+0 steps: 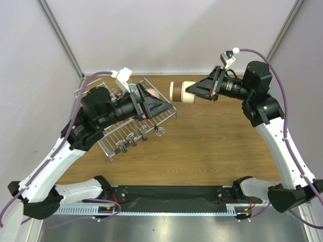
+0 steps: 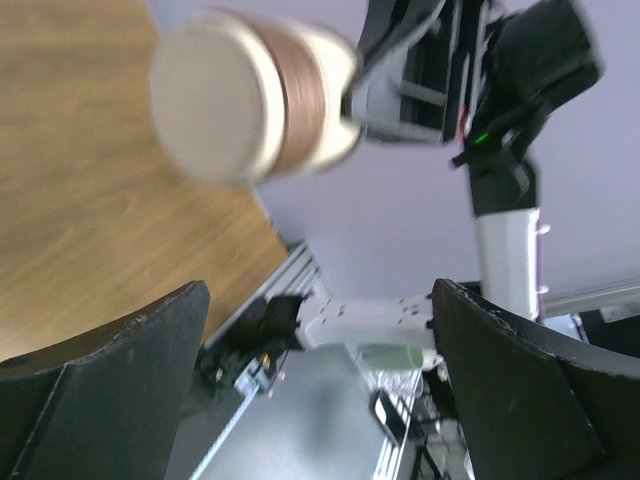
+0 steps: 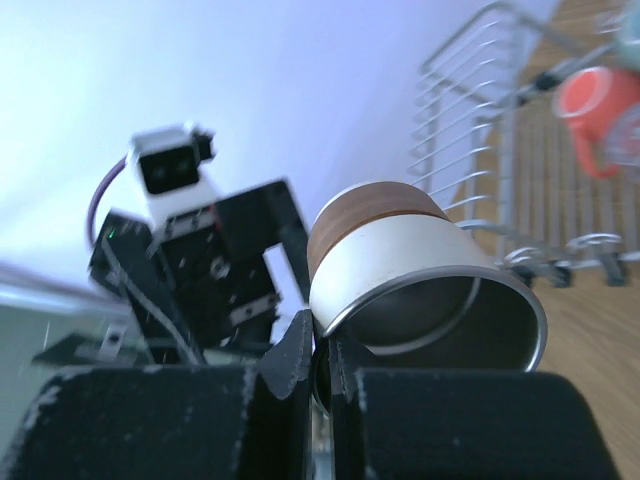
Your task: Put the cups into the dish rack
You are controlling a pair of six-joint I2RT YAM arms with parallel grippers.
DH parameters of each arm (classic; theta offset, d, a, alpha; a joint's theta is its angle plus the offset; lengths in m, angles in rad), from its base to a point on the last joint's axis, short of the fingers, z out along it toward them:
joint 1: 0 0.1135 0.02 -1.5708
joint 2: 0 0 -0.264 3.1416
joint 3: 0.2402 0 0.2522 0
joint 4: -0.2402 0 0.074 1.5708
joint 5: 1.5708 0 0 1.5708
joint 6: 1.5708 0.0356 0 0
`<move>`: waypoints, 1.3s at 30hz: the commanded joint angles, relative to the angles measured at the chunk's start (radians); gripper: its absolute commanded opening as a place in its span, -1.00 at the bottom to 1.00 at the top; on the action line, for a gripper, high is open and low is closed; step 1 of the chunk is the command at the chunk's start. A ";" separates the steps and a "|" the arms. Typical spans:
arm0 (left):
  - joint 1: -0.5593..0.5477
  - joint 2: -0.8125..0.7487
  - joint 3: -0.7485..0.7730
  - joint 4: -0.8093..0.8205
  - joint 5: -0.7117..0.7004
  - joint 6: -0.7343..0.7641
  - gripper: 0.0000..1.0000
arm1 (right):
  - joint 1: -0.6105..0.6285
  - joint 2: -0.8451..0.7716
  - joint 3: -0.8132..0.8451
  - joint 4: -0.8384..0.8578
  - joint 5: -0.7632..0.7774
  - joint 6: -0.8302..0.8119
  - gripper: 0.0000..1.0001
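Observation:
My right gripper [image 1: 192, 91] is shut on the rim of a white cup with a brown band and a shiny metal inside [image 1: 181, 93]. It holds the cup on its side in the air, base toward the left arm. The pinch shows in the right wrist view [image 3: 322, 345], with the cup [image 3: 420, 270] above it. My left gripper [image 1: 170, 109] is open and empty over the dish rack [image 1: 123, 137], facing the cup [image 2: 250, 95]. Its gap [image 2: 320, 295] holds nothing. A red mug [image 3: 597, 105] sits in the rack [image 3: 470, 130]. A teal mug [image 1: 132, 87] is half hidden behind my left arm.
The rack stands at the table's far left, by the left wall. Small silver hooks [image 1: 132, 141] hang on its near panel. Bare wooden table [image 1: 217, 146] lies right of the rack and under the held cup. Pale grey walls close the back and sides.

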 commanded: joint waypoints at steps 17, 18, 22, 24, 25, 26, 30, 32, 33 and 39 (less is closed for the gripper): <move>-0.029 -0.005 0.008 0.177 -0.111 -0.081 0.99 | 0.178 -0.083 -0.043 0.394 0.108 0.206 -1.00; -0.031 -0.005 0.010 0.168 -0.120 -0.084 0.99 | 0.178 -0.088 -0.042 0.386 0.116 0.199 -1.00; -0.032 -0.005 0.002 0.174 -0.118 -0.094 0.99 | 0.178 -0.089 -0.040 0.386 0.119 0.205 -1.00; -0.034 -0.014 -0.016 0.204 -0.118 -0.108 0.99 | 0.178 -0.095 -0.058 0.400 0.119 0.215 -1.00; -0.034 -0.013 -0.018 0.209 -0.117 -0.114 0.99 | 0.178 -0.101 -0.068 0.409 0.119 0.223 -1.00; -0.034 -0.010 -0.010 0.201 -0.117 -0.122 0.99 | 0.178 -0.105 -0.074 0.424 0.122 0.226 -1.00; -0.032 -0.014 -0.019 0.220 -0.111 -0.154 0.99 | 0.182 -0.117 -0.109 0.444 0.122 0.237 -1.00; -0.032 -0.020 -0.030 0.244 -0.111 -0.166 0.99 | 0.185 -0.126 -0.134 0.487 0.122 0.265 -1.00; -0.032 -0.020 -0.027 0.240 -0.123 -0.166 1.00 | 0.188 -0.129 -0.160 0.504 0.124 0.274 -1.00; -0.032 -0.014 -0.020 0.250 -0.128 -0.165 0.99 | 0.219 -0.143 -0.218 0.593 0.142 0.315 -1.00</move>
